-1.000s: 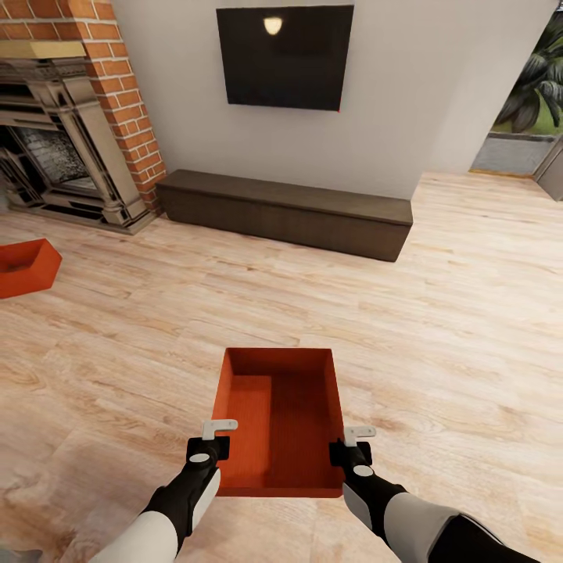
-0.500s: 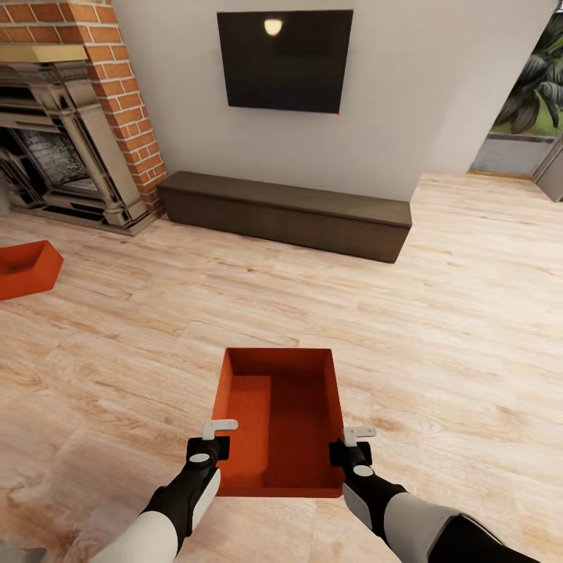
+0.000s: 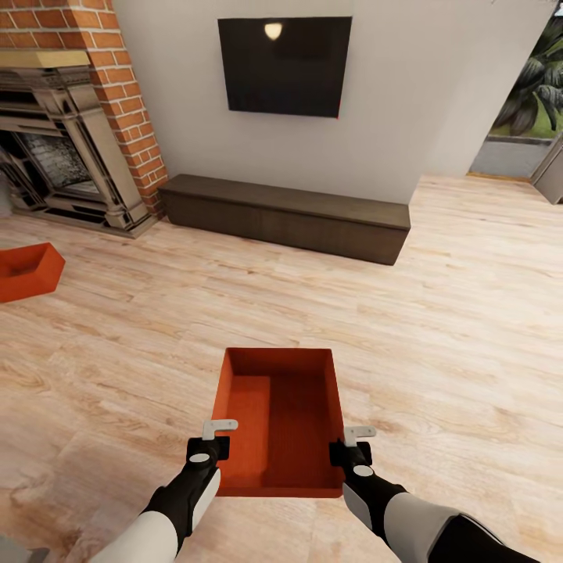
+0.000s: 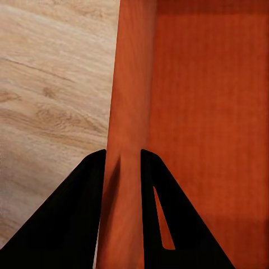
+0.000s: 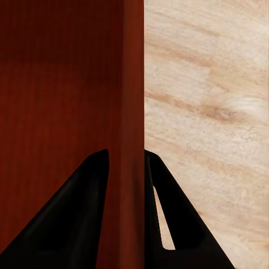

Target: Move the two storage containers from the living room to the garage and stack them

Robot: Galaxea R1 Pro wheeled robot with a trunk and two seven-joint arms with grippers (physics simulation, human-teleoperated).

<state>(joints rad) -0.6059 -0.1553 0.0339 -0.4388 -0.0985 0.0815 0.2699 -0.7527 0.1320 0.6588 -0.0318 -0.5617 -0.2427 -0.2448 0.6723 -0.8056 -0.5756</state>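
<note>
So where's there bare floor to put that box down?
Open wood floor lies between the held container and the low cabinet, and off to the right. It's tighter at left, near the second container and fireplace.

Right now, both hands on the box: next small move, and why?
Probably back the base slowly straight away from the TV wall. The left hand and right hand each pinch a side wall of the held container; this is plank floor, not garage concrete.
</note>
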